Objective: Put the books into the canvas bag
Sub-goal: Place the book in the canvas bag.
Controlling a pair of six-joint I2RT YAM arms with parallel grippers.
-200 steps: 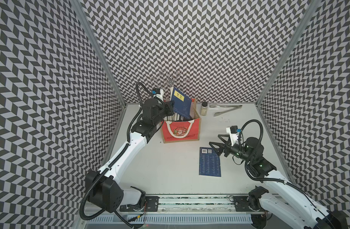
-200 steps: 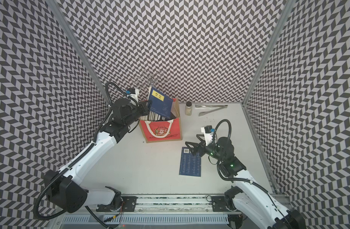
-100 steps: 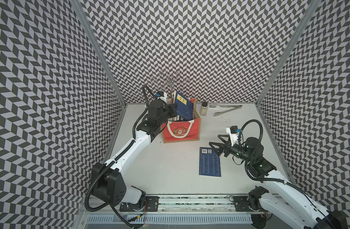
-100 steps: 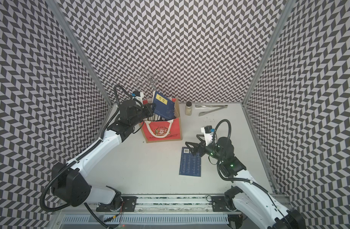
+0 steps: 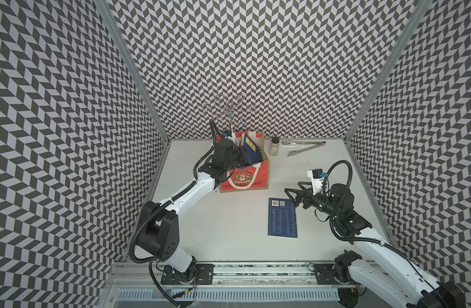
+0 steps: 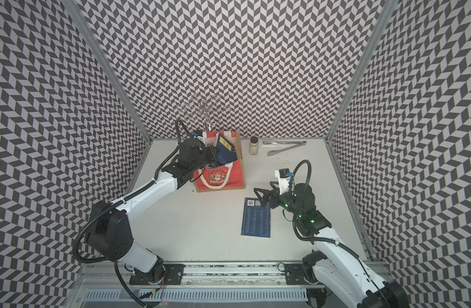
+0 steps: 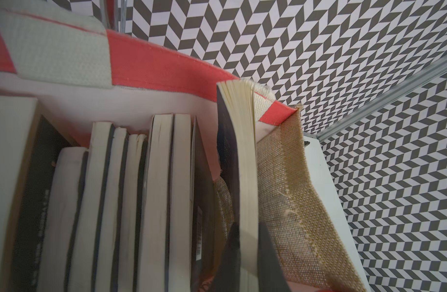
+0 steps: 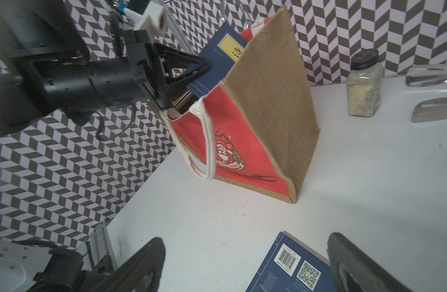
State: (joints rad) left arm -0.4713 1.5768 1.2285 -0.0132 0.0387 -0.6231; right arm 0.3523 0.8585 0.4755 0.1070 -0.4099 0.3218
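The canvas bag (image 5: pixel 259 178) (image 6: pixel 235 174) stands at the back of the table, red in front with tan jute sides (image 8: pixel 268 101). Several books (image 7: pixel 141 189) stand upright inside it. My left gripper (image 7: pixel 247 242) (image 5: pixel 241 156) is shut on a navy book (image 7: pixel 242 164) (image 5: pixel 250 148) with a yellow label, held upright at the bag's right end against the jute wall (image 7: pixel 280 177). Another navy book (image 5: pixel 282 221) (image 6: pixel 256 221) (image 8: pixel 288 268) lies flat on the table, back cover up. My right gripper (image 5: pixel 291 196) (image 8: pixel 245 252) hovers open over its far end, holding nothing.
A spice jar (image 5: pixel 274 146) and metal tongs (image 5: pixel 303 148) lie right of the bag by the back wall. A wire rack (image 5: pixel 229 112) stands behind the bag. Patterned walls close in three sides.
My left arm has swung right over the bag, and the navy book has gone from tilted above the bag to upright and lower inside it. The right arm has moved only slightly.
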